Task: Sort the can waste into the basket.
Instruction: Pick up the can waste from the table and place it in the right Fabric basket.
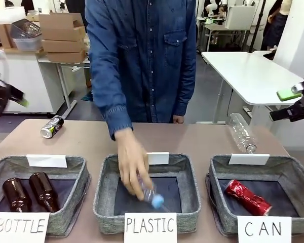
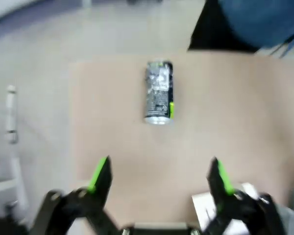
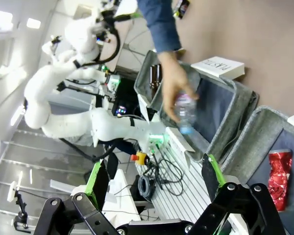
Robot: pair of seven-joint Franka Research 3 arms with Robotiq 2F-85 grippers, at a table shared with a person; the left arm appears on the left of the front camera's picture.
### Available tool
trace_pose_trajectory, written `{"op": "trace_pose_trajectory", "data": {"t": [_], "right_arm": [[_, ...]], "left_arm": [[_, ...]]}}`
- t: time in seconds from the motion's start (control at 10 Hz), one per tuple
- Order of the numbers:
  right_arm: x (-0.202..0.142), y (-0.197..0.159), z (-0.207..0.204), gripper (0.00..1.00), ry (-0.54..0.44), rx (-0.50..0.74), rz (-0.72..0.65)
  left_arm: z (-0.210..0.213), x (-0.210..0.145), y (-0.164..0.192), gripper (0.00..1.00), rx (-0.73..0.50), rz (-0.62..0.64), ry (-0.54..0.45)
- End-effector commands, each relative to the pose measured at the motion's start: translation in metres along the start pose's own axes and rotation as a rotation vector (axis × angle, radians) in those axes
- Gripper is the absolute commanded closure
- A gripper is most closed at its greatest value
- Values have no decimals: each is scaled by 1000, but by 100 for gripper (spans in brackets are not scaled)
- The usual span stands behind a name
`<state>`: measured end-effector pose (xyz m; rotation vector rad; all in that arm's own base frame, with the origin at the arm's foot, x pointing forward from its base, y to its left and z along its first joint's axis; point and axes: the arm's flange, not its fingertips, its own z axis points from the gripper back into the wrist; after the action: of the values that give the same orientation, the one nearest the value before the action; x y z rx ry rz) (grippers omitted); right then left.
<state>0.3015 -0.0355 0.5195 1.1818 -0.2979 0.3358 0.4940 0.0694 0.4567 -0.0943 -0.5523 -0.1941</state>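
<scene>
Black can [image 2: 159, 92] lies on its side on bare tabletop [image 2: 245, 122], at 12 o'clock from the left claw [image 2: 159, 175]. That claw is spread wide with nothing in it. Red can [image 1: 247, 197] is already in the CAN basket [image 1: 216, 177], front view 4 o'clock. Right claw [image 3: 154, 176] is spread and empty too.

Judgement: advance toward 12, then descend with one jaw at 9 and one at 3 across the round body. The can runs 12–6, so no wrist roll is needed. Close softly, since thin metal dents and rolls. Carry it clear of the person's hand [image 1: 133, 164] in the PLASTIC basket [image 1: 104, 187].
</scene>
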Motion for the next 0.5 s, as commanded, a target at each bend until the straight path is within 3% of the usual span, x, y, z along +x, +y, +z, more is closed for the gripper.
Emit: {"op": "trace_pose_trajectory", "data": {"t": [0.0,0.1,0.2,0.3,0.4], "right_arm": [[0,0,2,0,8,-1,30],[0,0,2,0,8,-1,30],[0,0,2,0,8,-1,30],[0,0,2,0,8,-1,30],[0,0,2,0,8,-1,30]], "left_arm": [[-31,45,14,0,64,-25,165],[-57,52,11,0,14,-50,221],[-75,58,9,0,-42,25,240],[-68,27,2,0,40,-46,165],[-68,27,2,0,40,-46,165]]}}
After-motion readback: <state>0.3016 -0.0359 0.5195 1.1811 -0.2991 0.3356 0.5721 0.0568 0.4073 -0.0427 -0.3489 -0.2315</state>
